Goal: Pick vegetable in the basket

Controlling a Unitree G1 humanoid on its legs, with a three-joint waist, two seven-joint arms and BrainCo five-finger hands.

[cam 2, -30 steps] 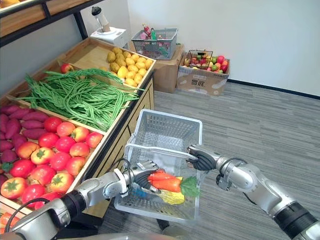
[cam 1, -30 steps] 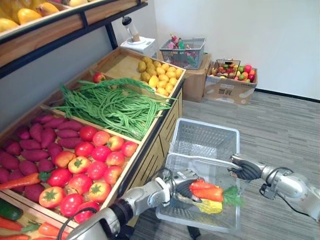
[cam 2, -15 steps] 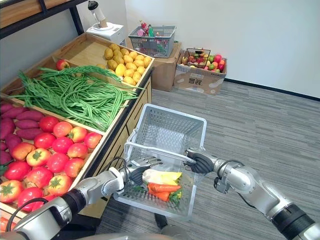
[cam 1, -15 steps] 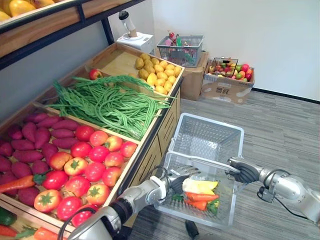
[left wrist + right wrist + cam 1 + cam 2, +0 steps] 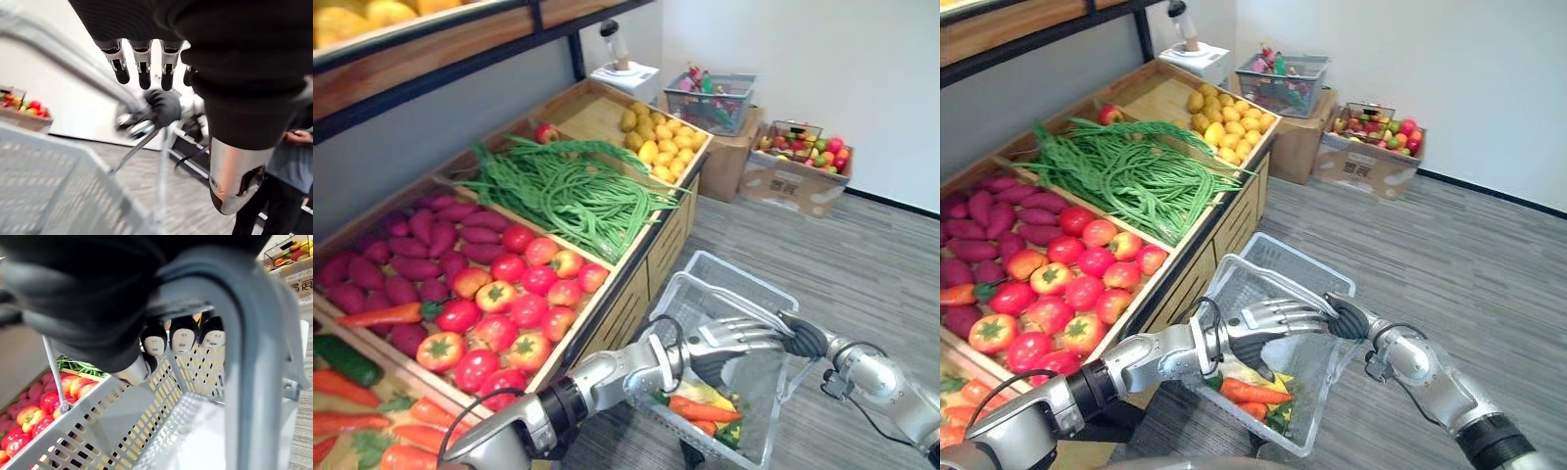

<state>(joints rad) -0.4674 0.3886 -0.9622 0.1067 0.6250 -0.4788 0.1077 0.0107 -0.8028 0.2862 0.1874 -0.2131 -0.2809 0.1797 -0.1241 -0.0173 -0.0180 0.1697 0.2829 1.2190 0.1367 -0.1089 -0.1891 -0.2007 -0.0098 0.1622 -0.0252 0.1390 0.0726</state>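
In the left eye view, the basket (image 5: 756, 273) is seen just right of the stand (image 5: 661, 250). It is held by its handle (image 5: 744, 309), round which the fingers of the right hand (image 5: 803, 339) are curled. The left hand (image 5: 720, 345) is held over the basket's middle with its fingers straight and spread, and nothing is held in it. A carrot (image 5: 705, 412) lies in the basket's near end, touching something yellow (image 5: 703, 392). Tomatoes (image 5: 524, 304) and beans (image 5: 578, 191) are laid out on the stand.

In the right eye view, the carrot is seen below the left hand's fingers.

In the left wrist view, the straight fingers (image 5: 142, 73) touch nothing. Beyond them the right hand is wrapped round the handle, and a person (image 5: 288, 171) stands further off.

In the right wrist view, the fingers (image 5: 183, 339) are seen curled round the handle above the basket's wall.
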